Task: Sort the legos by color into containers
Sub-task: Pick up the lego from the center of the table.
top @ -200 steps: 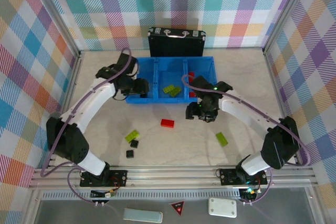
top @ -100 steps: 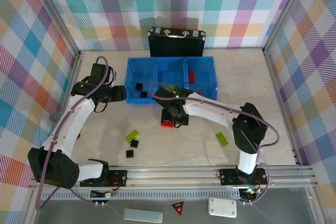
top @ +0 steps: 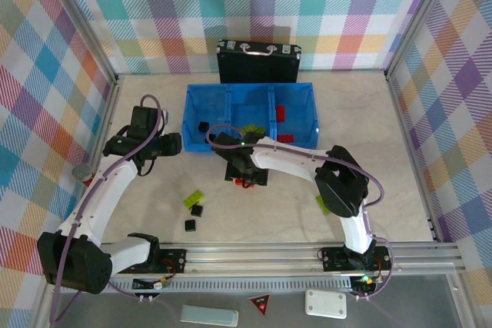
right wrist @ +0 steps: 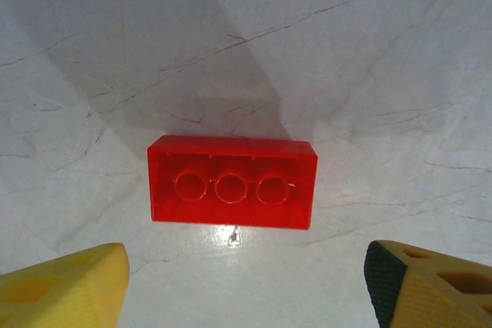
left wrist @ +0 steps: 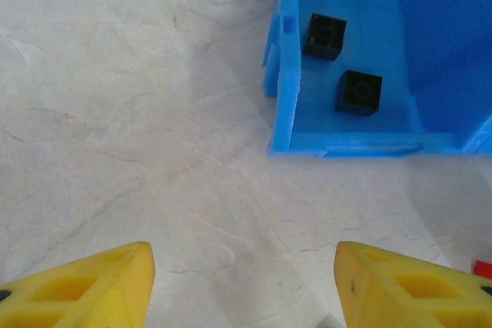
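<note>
Two tools, both with jaws apart and nothing in them. The right tool (right wrist: 246,266) hangs over a red lego (right wrist: 232,182) that lies flat on the table (right wrist: 384,51), just in front of the near wall of the tray (top: 207,105). In the right wrist view its yellow fingers (right wrist: 65,286) stand wide at the bottom corners. The lego lies just ahead of the gap, centred between them with its long side across, and neither finger touches it. Three round rings show on its upper face.

The left tool (left wrist: 244,266) hovers over bare table to the left of the tray, near the front left corner. Its fingers (left wrist: 84,286) are spread and hold nothing. Ahead and to its right, two black legos (left wrist: 324,36) sit in the left compartment, close to the near wall and apart from each other.

From above, the middle compartment holds green legos (top: 250,130) and the right one holds red legos (top: 283,110). Loose on the table in front of the tray, toward the left arm, lies a green lego (top: 194,198) with a black lego (top: 197,210) just beside it. Another black piece (top: 189,225) lies a little nearer the arm bases. A second green piece (top: 324,205) lies on the right, partly hidden by the right arm. A black case (top: 257,61) stands behind the tray.
</note>
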